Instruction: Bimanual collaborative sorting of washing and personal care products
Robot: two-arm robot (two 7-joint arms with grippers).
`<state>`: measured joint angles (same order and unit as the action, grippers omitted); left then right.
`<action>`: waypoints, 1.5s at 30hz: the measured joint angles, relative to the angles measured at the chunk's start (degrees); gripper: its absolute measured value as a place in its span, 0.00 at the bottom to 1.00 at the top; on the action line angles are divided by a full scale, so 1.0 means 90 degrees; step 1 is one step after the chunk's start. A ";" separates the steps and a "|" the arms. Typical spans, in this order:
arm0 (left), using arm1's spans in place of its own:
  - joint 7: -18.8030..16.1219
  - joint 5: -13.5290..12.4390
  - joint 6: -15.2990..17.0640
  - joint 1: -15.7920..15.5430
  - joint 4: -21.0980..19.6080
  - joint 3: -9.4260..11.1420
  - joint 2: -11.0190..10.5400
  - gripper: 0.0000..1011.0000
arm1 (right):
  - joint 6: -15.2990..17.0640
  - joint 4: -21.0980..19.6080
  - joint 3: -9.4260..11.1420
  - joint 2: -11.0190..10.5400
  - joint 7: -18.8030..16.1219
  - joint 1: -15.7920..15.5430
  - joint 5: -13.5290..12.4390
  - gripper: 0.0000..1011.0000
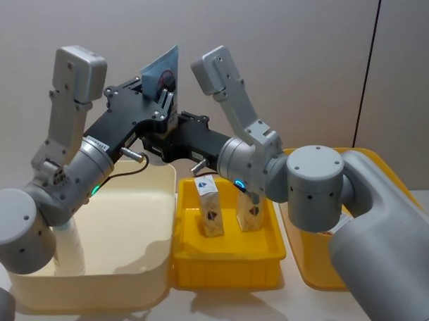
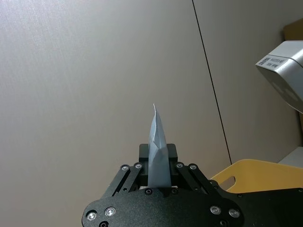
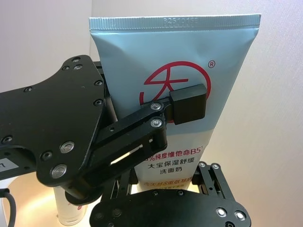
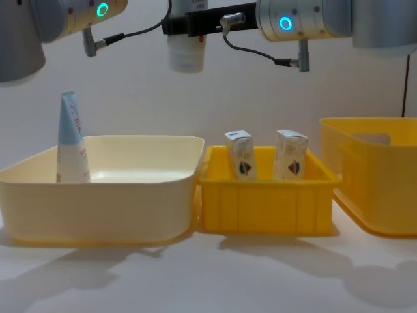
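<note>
The left pincer (image 2: 158, 163) is clamped on the flat upper part of the tube (image 3: 189, 56). The tube hangs cap-down, high above where the cream tub (image 4: 130, 189) meets the yellow tray (image 4: 260, 202). The right pincer (image 3: 170, 184) sits at the tube's lower end; whether it grips cannot be told.

Hazard: the left pincer releases before the right holds firmly. The slick tube would likely drop into the tray and topple the cartons (image 4: 240, 153).

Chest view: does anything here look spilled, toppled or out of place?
Nothing stands out. The two cartons stand upright in the small yellow tray, one tube stands upright in the cream tub corner, and the left gripper holds a second tube up in the air, jaws shut on it, with the right gripper close beside.
</note>
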<state>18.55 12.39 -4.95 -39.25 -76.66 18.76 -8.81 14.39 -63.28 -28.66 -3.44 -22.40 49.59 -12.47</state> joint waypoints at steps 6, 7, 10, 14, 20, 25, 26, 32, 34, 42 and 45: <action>0.0000 0.0000 0.0000 0.0000 0.0000 0.0000 0.0000 0.21 | 0.0000 0.0004 -0.0001 0.0003 0.0000 0.0003 0.0000 0.55; 0.0000 0.0000 0.0000 0.0000 0.0000 0.0000 0.0000 0.21 | 0.0000 0.0005 0.0000 0.0003 0.0000 0.0004 0.0000 0.55; 0.0000 0.0000 0.0000 0.0000 0.0000 0.0000 0.0000 0.21 | 0.0000 0.0005 0.0000 0.0003 0.0000 0.0006 0.0000 0.53; 0.0000 0.0000 0.0000 0.0000 0.0000 0.0000 0.0000 0.21 | 0.0000 0.0005 0.0000 0.0003 -0.0001 0.0008 0.0000 0.51; 0.0001 0.0000 0.0000 0.0000 -0.0001 0.0000 0.0000 0.21 | 0.0001 0.0005 0.0000 0.0003 0.0000 0.0008 0.0000 0.50; 0.0001 0.0000 0.0000 -0.0001 -0.0001 0.0000 0.0000 0.21 | 0.0001 0.0006 0.0000 0.0003 0.0000 0.0008 0.0000 0.51; 0.0000 0.0000 0.0000 -0.0001 -0.0001 0.0000 0.0000 0.21 | 0.0001 0.0005 0.0000 0.0003 -0.0001 0.0008 0.0000 0.50; 0.0001 0.0000 0.0000 -0.0001 -0.0001 0.0000 0.0000 0.21 | 0.0001 0.0005 0.0000 0.0003 -0.0001 0.0008 0.0000 0.50; 0.0001 0.0001 0.0000 0.0000 -0.0001 0.0000 0.0000 0.24 | 0.0001 0.0005 0.0000 0.0003 -0.0001 0.0008 0.0001 0.50; 0.0001 0.0000 0.0000 -0.0001 -0.0001 0.0000 0.0000 0.46 | 0.0002 0.0005 0.0001 0.0002 0.0000 0.0007 0.0001 0.50; 0.0001 0.0001 0.0000 -0.0001 -0.0001 0.0000 0.0000 0.54 | 0.0002 0.0005 0.0000 0.0002 0.0000 0.0008 0.0001 0.50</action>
<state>18.56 12.40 -4.94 -39.25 -76.68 18.76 -8.82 14.41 -63.24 -28.65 -3.42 -22.40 49.66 -12.46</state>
